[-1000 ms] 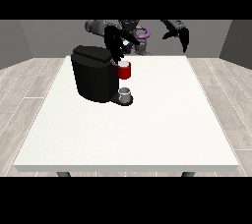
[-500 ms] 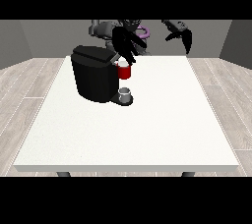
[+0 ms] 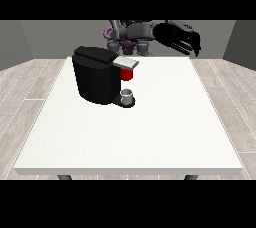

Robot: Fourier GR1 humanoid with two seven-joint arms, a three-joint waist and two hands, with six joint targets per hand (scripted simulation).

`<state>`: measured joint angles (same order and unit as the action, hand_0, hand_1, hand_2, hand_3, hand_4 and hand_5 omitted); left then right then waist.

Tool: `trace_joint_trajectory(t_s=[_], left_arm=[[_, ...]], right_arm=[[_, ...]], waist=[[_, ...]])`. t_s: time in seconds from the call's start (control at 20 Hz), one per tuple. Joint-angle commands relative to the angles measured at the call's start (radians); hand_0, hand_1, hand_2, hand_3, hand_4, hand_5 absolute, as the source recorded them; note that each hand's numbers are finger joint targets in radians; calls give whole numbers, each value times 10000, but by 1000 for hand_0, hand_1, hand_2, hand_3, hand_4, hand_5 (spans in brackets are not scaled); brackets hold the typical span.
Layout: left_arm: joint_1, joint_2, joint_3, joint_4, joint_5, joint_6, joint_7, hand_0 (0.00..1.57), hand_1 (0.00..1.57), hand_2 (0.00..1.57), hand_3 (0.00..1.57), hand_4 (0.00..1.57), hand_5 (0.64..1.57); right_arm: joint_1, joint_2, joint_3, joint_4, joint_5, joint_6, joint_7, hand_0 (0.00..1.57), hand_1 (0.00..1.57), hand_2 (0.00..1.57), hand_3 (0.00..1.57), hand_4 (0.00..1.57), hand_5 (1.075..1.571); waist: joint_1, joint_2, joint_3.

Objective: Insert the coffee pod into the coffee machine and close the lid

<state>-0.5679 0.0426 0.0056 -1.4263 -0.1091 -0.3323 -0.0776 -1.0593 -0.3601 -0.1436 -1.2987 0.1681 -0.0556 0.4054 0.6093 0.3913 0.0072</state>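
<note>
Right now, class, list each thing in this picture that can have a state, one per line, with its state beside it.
coffee machine: upright on the table.
lid: down, lying flat over the red part.
cup: upright under the spout.
hand at the view's right: raised, holding nothing.

Across the table (image 3: pixel 150 137), facing robot (raised).

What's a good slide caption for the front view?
Coffee machine with lid down; one hand raised at the view's right.
</note>
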Motion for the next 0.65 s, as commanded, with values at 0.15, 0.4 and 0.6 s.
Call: trace_joint_trajectory(t_s=[0.15, 0.4, 0.6], left_arm=[[331, -79, 19, -41, -62, 204, 75, 0, 0, 0, 0, 322, 1571], [1517, 273, 247, -256, 340, -285, -143, 0, 0, 0, 0, 266, 1571], [2077, 442, 736, 240, 332, 1, -599, 0, 0, 0, 0, 266, 1571]], right_arm=[[-614, 861, 459, 587, -321, 291, -1253, 0, 0, 0, 0, 0, 1571], [864, 2061, 1262, 372, -27, -113, -2824, 0, 0, 0, 0, 219, 1571], [1535, 2971, 1973, 150, -176, 130, -3339, 0, 0, 0, 0, 259, 1571]], waist=[[-581, -345, -76], [-1071, -1196, -74], [-2227, -1671, -76]])
